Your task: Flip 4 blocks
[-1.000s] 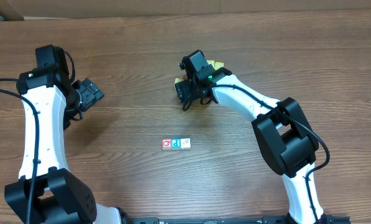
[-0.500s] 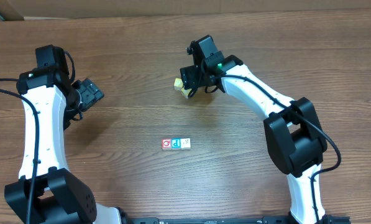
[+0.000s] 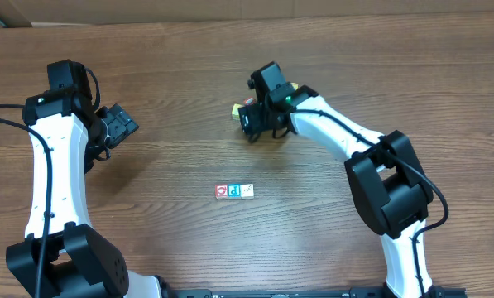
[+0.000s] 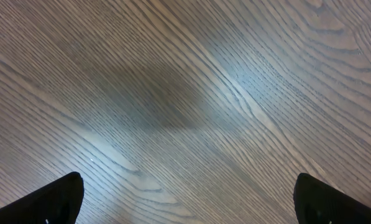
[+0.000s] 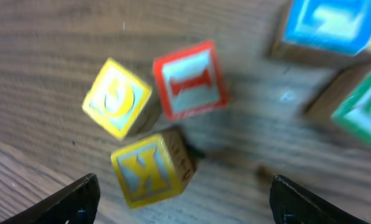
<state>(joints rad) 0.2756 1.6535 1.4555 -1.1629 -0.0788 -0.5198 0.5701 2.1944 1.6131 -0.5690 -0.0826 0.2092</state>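
Blocks (image 3: pixel 234 191), row of 3 (red Q, blue P, pale), lie lower centre of overhead frame; left gripper (image 4: pixel 185 202) fingers spread wide, right gripper (image 5: pixel 191 202) spread too, nothing pinched, yellow cubes (image 5: pixel 151 168) mid-left in its view.

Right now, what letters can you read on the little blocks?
"K": yellow block, low in the right wrist view.
"I": red block.
Blurred: the second yellow block, some round letter.
Cut off by the picture's edge: the blue block and the green block.
Mid-table, the row of three blocks: the blue middle one looks like "P" upside down; the others are too small.
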